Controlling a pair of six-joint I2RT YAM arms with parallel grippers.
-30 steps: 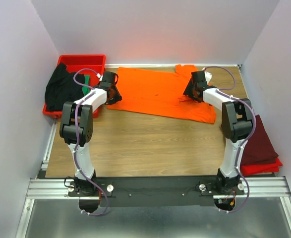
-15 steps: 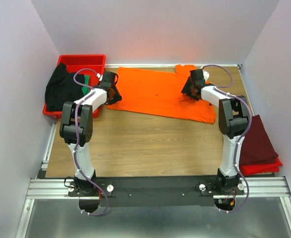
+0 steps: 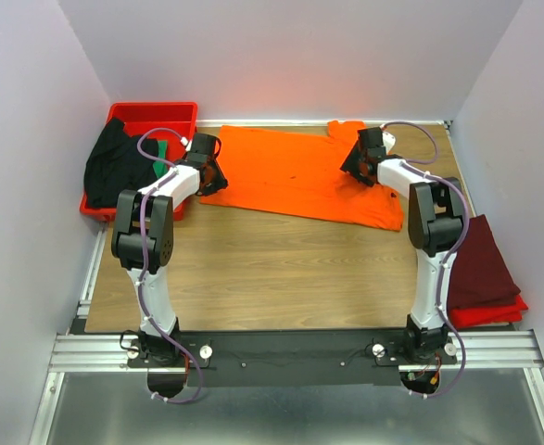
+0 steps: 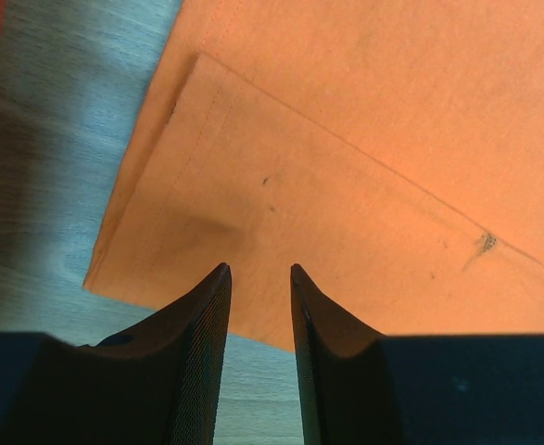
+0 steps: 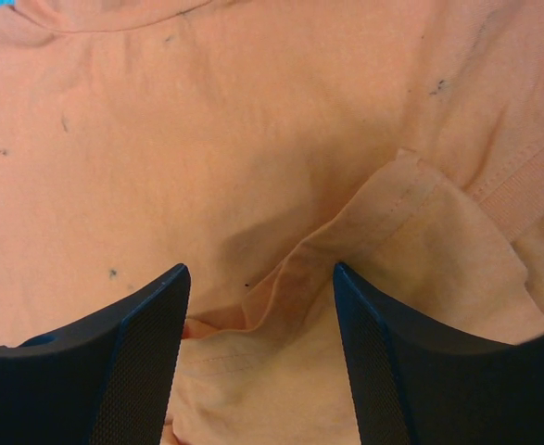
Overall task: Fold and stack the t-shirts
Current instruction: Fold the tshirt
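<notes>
The bright orange t-shirt (image 3: pixel 295 176) lies spread flat at the back of the table. My left gripper (image 3: pixel 214 176) hovers over its left hem corner (image 4: pixel 207 213), jaws a little apart and empty (image 4: pixel 258 269). My right gripper (image 3: pixel 353 165) is open wide over a folded-up sleeve edge (image 5: pixel 364 222) near the collar, with nothing between its jaws (image 5: pixel 260 267). The dark maroon t-shirt (image 3: pixel 480 264) lies folded at the right edge. The black t-shirt (image 3: pixel 112 167) and the green one (image 3: pixel 163 151) are bunched in the tray.
The red plastic tray (image 3: pixel 151 113) stands at the back left corner. A red layer (image 3: pixel 494 313) shows under the maroon shirt. Bare wooden table (image 3: pixel 281 260) lies in front of the orange shirt. Grey walls enclose three sides.
My right gripper has moved a little back and left over the orange shirt's sleeve. The left arm has not moved.
</notes>
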